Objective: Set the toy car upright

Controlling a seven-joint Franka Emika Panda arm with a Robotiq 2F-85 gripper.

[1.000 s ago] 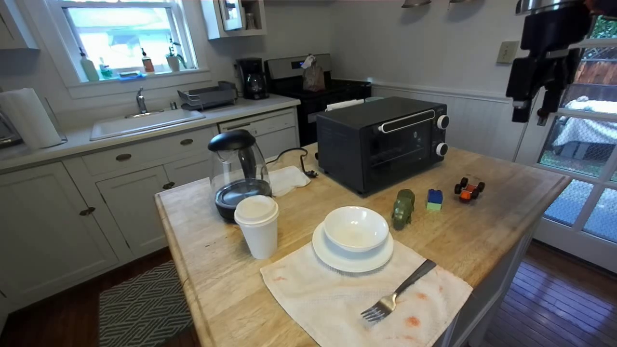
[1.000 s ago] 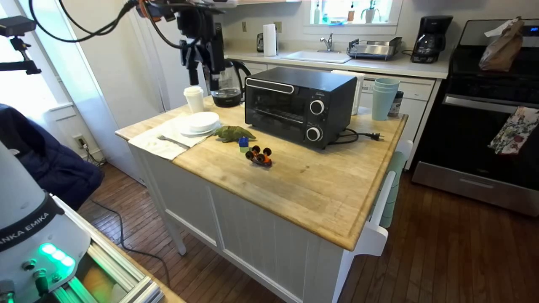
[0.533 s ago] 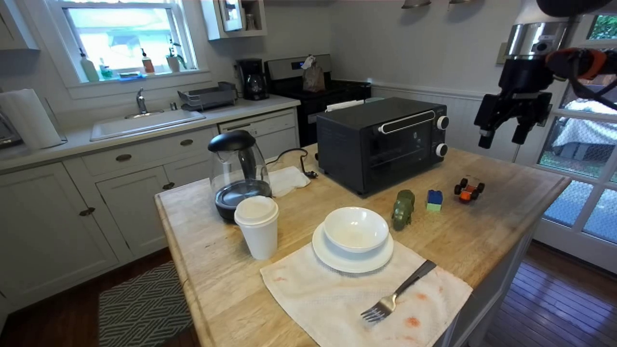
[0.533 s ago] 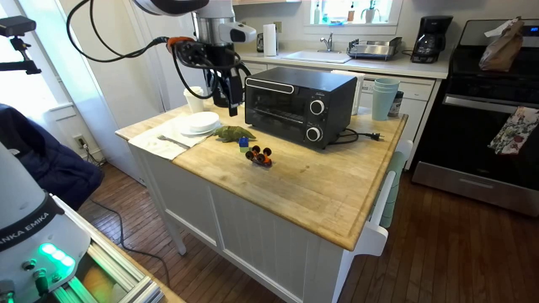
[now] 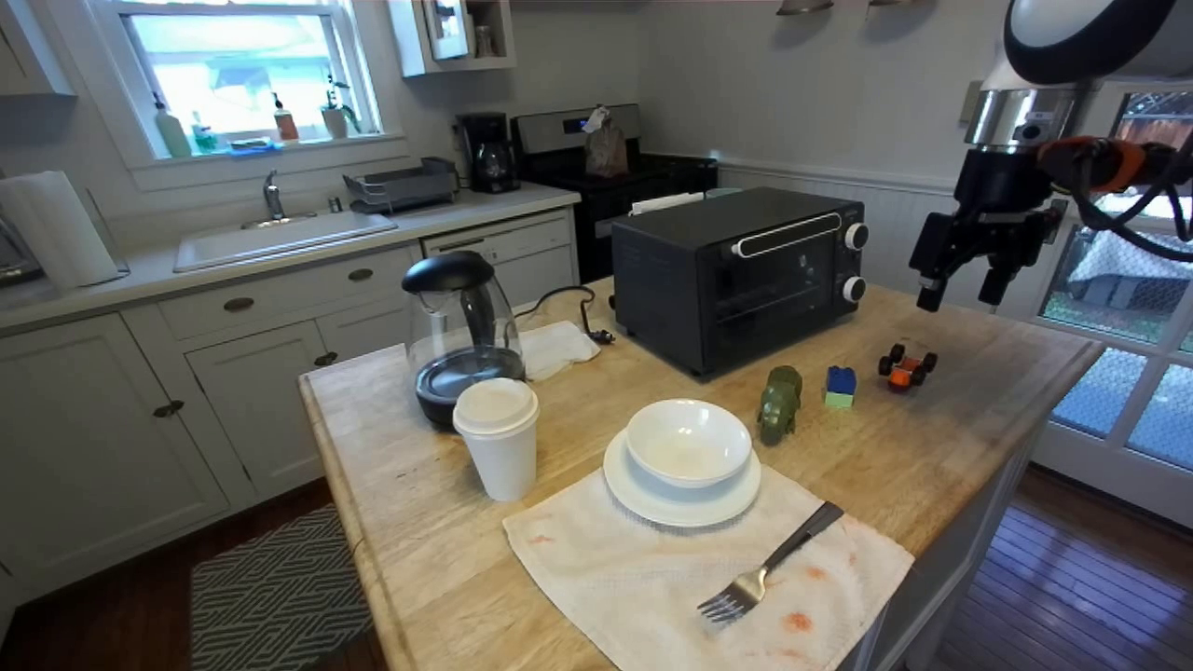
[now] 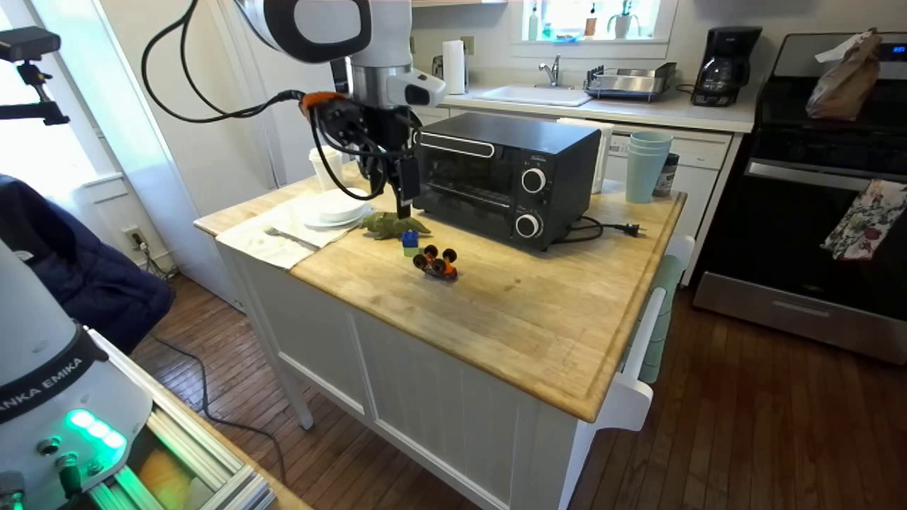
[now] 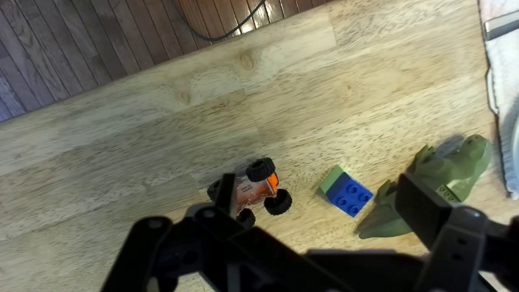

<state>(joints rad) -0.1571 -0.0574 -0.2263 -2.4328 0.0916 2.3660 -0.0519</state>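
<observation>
The toy car [image 5: 907, 369] lies on its back on the table [image 5: 988, 410], its four black wheels turned upward, and the wrist view looks down on its red-orange underside, where the lettering is too small to read. The claw [image 5: 961, 294] hangs above the table, near the car but apart from it, its fingers [image 7: 421, 207] spread wide and holding nothing. In the wrist view one finger covers part of the car and the opposite one part of a green toy animal [image 7: 450, 174], with a block [image 7: 349, 194], blue over light green, showing in the gap. On the table that block stands between car and animal, apart from both. A black toaster oven [image 5: 736, 280] stands near all three, its glass door facing them. Well apart from the car, a white bowl [image 5: 690, 443] sits on a white plate [image 5: 685, 509] on a stained cloth [image 5: 596, 578], and a fork [image 5: 769, 562] lies on the same cloth. A lidded white cup [image 5: 499, 438] stands just beside a glass kettle [image 5: 466, 359], and in an exterior view a stack of pale blue cups [image 6: 646, 166] stands near the table's edge, beyond the toaster oven.
</observation>
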